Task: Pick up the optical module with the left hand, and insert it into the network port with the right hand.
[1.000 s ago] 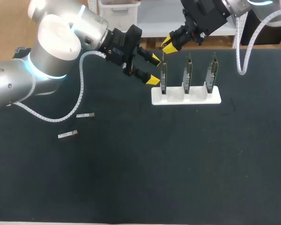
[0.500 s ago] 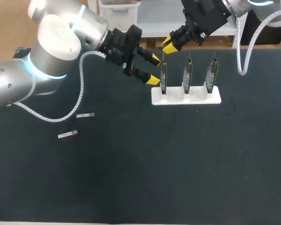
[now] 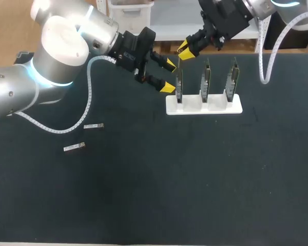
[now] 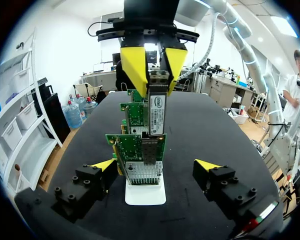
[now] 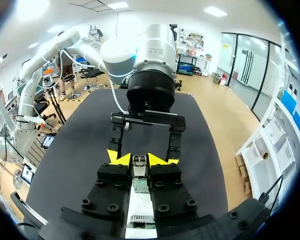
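Your black bench (image 3: 195,179) carries everything here. Your left arm (image 3: 56,56) comes in from its side and stops just short of the white holder (image 3: 215,106). Your right arm (image 3: 231,15) comes down from the far corner over the same spot.

The holder stands toward the far side of the bench, with three network cards upright in a row in it. The left claw (image 3: 170,76) hangs just beside the nearest card (image 3: 179,84). Its fingers are spread wide, one on each side of the card's edge, and they hold nothing.

The right claw (image 3: 185,49) sits above that same card, its yellow tips pinched from both sides on the optical module (image 4: 157,107). The module hangs upright with its lower end at the network port (image 4: 149,150) on the card's top edge. You cannot tell whether it has entered the port.

Two spare modules lie flat on the bench well apart from the holder, below your left arm: one (image 3: 93,126) and another (image 3: 74,147) near it.
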You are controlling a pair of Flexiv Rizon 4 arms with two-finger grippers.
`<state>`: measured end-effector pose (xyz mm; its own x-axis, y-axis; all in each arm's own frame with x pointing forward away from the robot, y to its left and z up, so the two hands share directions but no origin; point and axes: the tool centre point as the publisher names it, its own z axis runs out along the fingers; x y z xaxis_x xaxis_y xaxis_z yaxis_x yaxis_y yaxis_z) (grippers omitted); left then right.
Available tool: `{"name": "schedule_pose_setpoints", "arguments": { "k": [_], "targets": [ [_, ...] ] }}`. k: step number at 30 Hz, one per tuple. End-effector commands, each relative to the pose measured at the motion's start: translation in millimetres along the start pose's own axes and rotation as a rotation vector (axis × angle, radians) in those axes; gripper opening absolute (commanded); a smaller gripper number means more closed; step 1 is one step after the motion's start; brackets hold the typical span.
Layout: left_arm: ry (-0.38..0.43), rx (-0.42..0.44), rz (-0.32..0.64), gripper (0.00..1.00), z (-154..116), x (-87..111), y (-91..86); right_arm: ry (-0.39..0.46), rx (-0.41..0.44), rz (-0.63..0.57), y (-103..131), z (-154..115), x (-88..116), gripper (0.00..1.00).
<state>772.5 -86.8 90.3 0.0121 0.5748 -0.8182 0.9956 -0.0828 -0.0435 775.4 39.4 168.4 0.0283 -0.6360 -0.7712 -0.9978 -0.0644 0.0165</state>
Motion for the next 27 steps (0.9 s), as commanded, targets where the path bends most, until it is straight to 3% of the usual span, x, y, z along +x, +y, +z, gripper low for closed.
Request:
{"name": "schedule_pose_setpoints", "arguments": {
  "k": [1, 27],
  "targets": [
    [0.004, 0.004, -0.001, 1.0, 0.2, -0.6, 1.8, -0.005, 0.013, -0.005, -0.8, 1.6, 1.6, 0.0],
    [0.004, 0.004, -0.001, 1.0, 0.2, -0.6, 1.8, 0.0, 0.027, -0.027, -4.0, 1.2, 3.5, 0.0]
  ]
}}
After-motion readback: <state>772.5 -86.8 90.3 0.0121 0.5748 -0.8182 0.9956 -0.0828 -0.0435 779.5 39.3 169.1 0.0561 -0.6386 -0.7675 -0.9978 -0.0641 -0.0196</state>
